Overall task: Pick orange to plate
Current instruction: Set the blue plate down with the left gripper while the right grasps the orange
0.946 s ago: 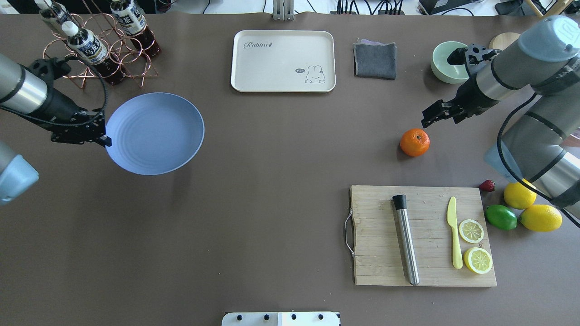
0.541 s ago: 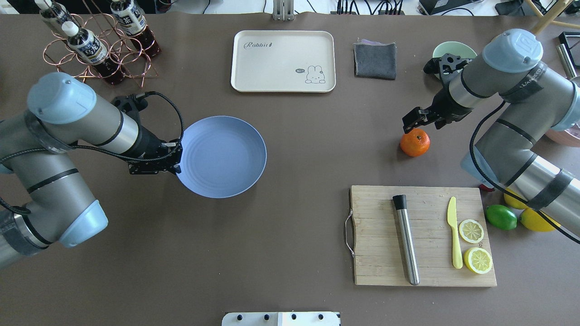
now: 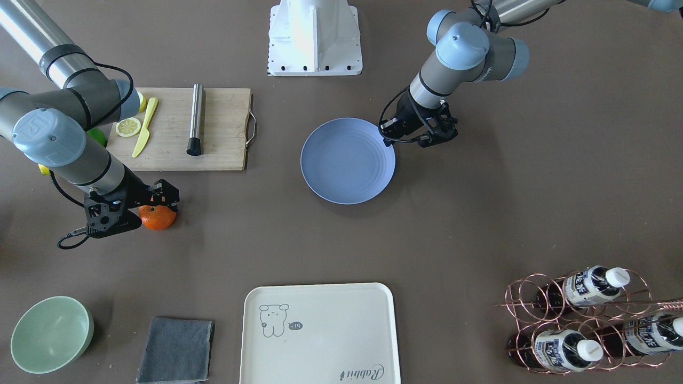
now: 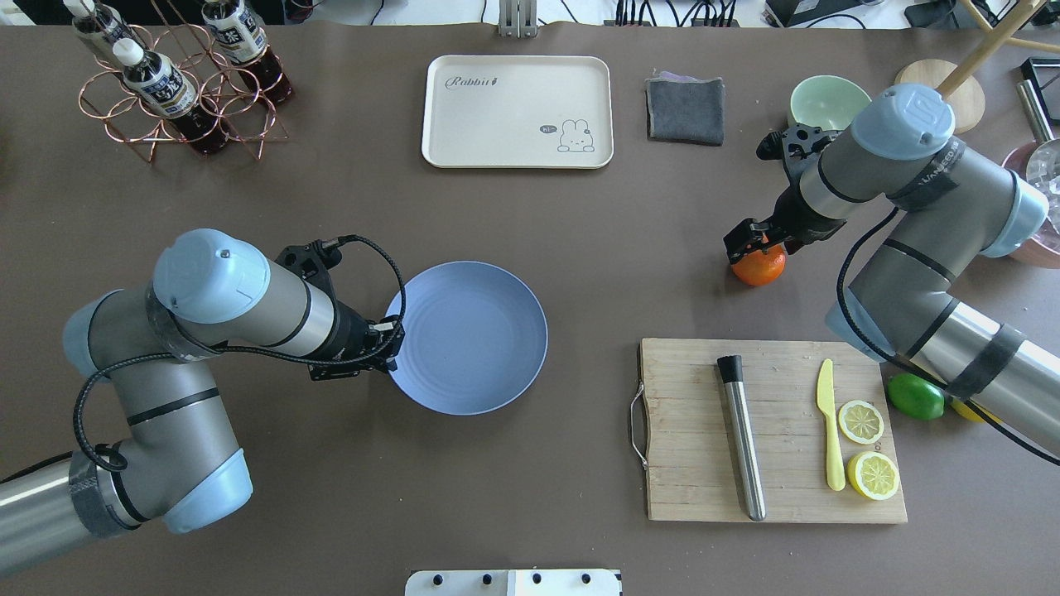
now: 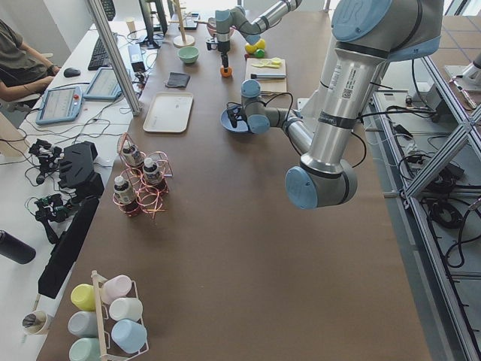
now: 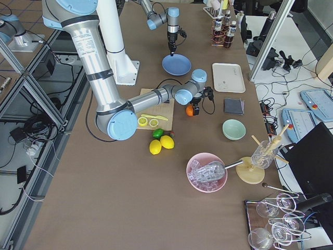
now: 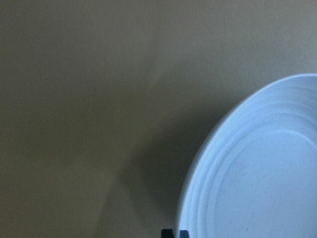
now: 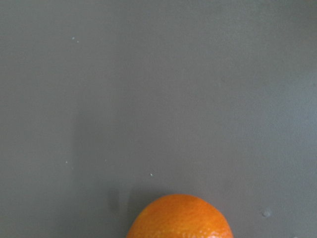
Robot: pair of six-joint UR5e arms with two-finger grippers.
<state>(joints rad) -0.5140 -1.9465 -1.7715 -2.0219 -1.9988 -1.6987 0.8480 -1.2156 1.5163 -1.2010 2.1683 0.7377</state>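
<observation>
— While the right gripper (image 4: 755,246) hangs straight over the orange (image 4: 760,270), which way does the fruit lie from it?

— Directly below. From overhead the jaws stand apart with peel showing between them, so they straddle its top. The right wrist view has the fruit centred at the bottom of the frame. Whether the pads touch the peel, I cannot tell. The orange sits on the table (image 4: 530,240), toward its right end, roughly midway between the near and far edges and just beyond the far edge of the cutting board (image 4: 687,430).

— Any axis to line up with?

— None worth counting. It is round, with no long axis, and the stem dot is hidden, so I can't say which way it points. Any jaw heading should serve.

— And the plate (image 4: 489,331)?

— Near the middle of the table, well apart from the orange, toward the left end. The left gripper (image 4: 389,348) is clamped on its left rim, and the shadow in that wrist's view suggests the rim is raised off the surface.

— So who picks?

— The right gripper, by far the nearer. My reading is lower a little, close, lift, then carry leftward along the table's length to the plate.
</observation>
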